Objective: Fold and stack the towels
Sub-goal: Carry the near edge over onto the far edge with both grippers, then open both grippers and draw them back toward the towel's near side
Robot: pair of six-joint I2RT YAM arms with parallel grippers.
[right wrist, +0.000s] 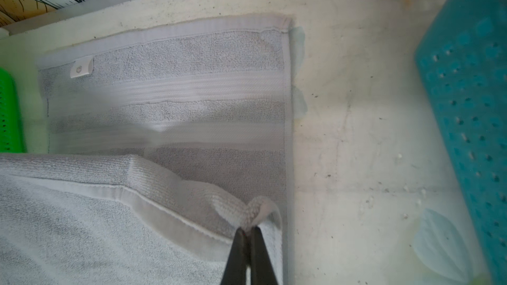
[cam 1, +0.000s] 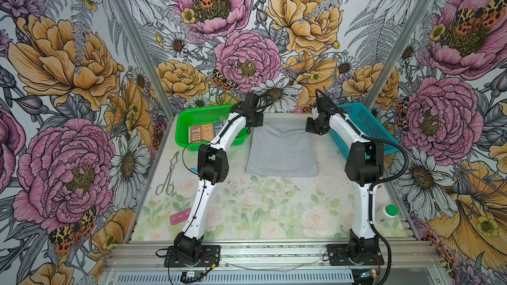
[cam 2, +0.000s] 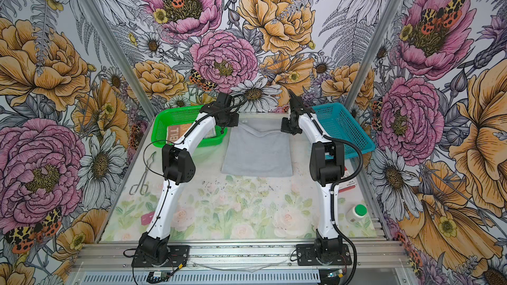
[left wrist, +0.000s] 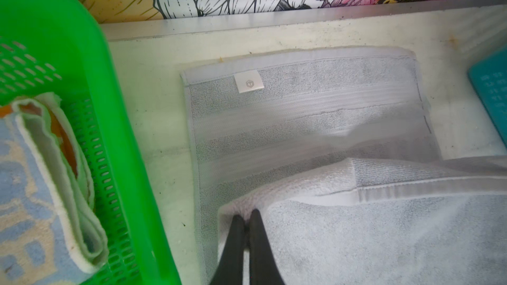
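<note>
The light grey towel [cam 1: 282,154] [cam 2: 258,154] lies flat at the back middle of the table, with one edge doubled over toward the back wall. My left gripper [left wrist: 247,215] [cam 1: 255,125] is shut on the left corner of that doubled edge. At the right corner, my right gripper [right wrist: 248,230] [cam 1: 313,128] is shut on a pinched loop of the cloth. The far strip of the grey towel [left wrist: 301,111] [right wrist: 164,91] with its white label stays uncovered. The folded lettered towel [cam 1: 201,132] [left wrist: 30,193] rests in the green basket [cam 1: 186,117], partly hidden by my left arm.
A teal basket [cam 1: 366,123] stands at the back right, close to my right arm. Metal tongs [cam 1: 166,176] and a pink packet [cam 1: 179,216] lie on the left. A white bottle with a green cap [cam 1: 387,213] and a red-white carton [cam 2: 349,185] sit on the right.
</note>
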